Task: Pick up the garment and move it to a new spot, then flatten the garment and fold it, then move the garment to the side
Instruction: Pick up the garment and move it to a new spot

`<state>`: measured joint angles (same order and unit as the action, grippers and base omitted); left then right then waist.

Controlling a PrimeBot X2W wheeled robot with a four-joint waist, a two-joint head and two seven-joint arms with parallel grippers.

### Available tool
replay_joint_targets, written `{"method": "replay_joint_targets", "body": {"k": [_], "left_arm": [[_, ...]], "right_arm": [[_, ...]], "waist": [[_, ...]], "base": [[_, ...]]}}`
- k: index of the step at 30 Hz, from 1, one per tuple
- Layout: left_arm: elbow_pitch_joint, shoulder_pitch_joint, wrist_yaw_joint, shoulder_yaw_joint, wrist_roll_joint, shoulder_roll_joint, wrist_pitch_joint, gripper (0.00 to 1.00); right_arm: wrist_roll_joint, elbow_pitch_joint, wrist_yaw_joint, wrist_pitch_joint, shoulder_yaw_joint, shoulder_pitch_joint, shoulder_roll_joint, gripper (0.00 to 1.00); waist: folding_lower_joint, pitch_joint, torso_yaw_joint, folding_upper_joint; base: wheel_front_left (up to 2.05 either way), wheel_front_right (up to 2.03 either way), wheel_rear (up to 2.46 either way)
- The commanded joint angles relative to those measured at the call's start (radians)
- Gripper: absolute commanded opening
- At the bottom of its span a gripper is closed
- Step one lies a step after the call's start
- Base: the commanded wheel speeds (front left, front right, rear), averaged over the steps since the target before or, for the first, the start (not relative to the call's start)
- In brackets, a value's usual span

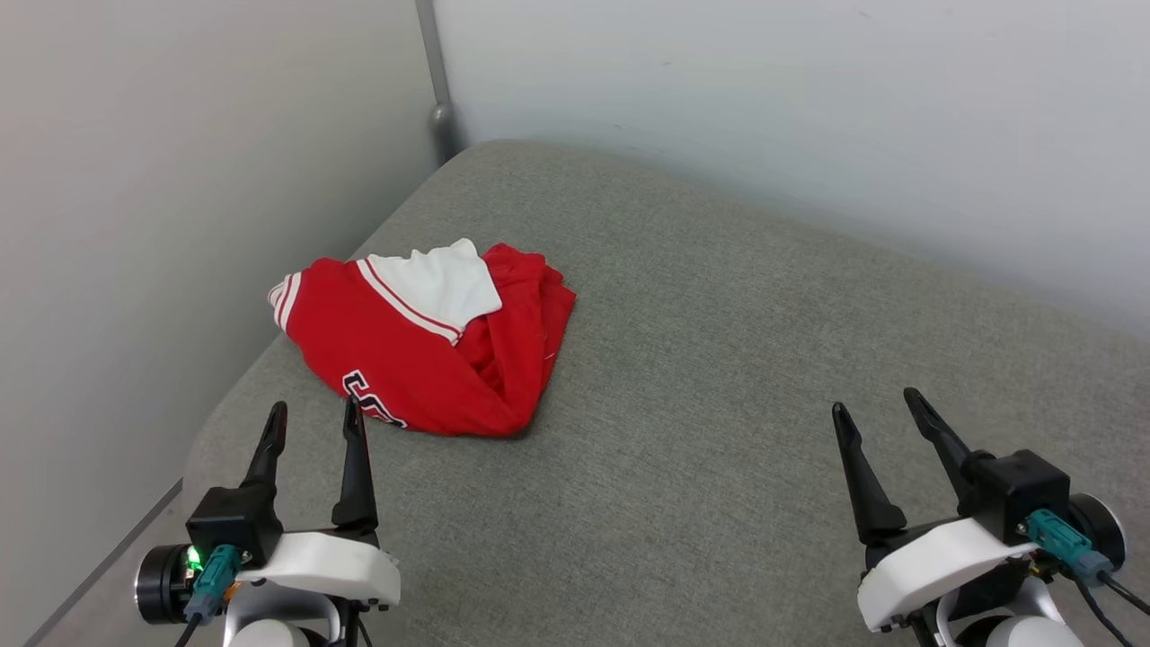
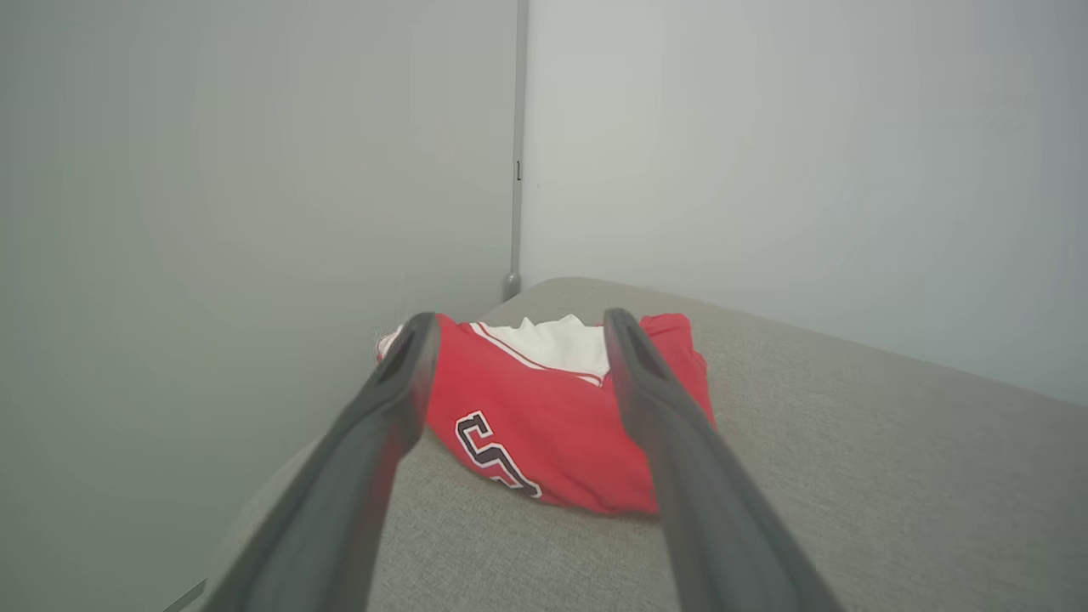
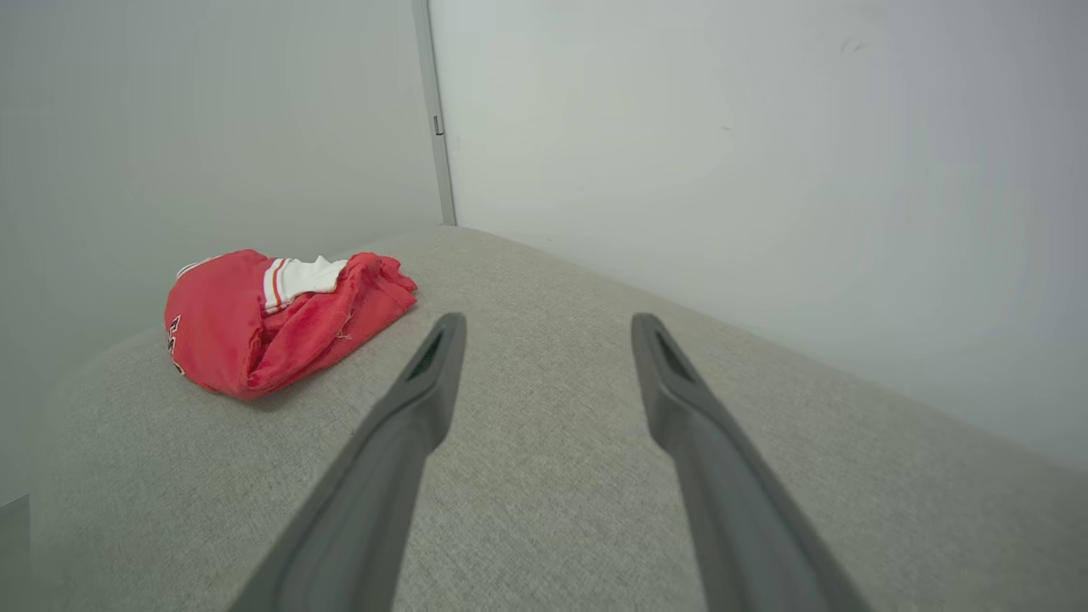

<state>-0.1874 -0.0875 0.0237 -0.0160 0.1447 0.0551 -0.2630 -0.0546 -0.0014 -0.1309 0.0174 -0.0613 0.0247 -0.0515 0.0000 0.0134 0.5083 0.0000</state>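
Head view: the crumpled garment [image 1: 422,350] lies by the cushion's [image 1: 719,404] left edge, while the left gripper [image 1: 316,404] and right gripper [image 1: 874,401] hang spread and empty over its near side. Left wrist view: the parted jaws frame the heap, so a shallow pinch may snag one layer and drag it off that edge. Right wrist view: the garment sits well toward the same edge.

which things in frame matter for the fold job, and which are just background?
Job:
- garment, crumpled, lying near the left wall
- left gripper, open, empty
- right gripper, open, empty

Just there:
- grey padded surface
- walls
- corner post
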Motion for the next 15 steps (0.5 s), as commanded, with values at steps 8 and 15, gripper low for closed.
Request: {"method": "replay_joint_targets", "body": {"k": [8,15], "left_arm": [[-0.052,-0.108,0.031,-0.022,0.025,0.031,0.013,1.00],[-0.124,-0.365,0.072,-0.026,0.070,0.131,0.215,1.00]], "right_arm": [[0.012,-0.016,0.000,-0.013,-0.019,0.031,0.001,1.00],[0.035,-0.043,0.000,-0.026,-0.028,0.079,-0.002,1.00]], "waist": [[0.0000,0.039,-0.070,0.0000],[0.0000,0.133,-0.169,0.0000]], "base": [[0.00,0.00,0.00],[0.00,0.00,0.00]]}}
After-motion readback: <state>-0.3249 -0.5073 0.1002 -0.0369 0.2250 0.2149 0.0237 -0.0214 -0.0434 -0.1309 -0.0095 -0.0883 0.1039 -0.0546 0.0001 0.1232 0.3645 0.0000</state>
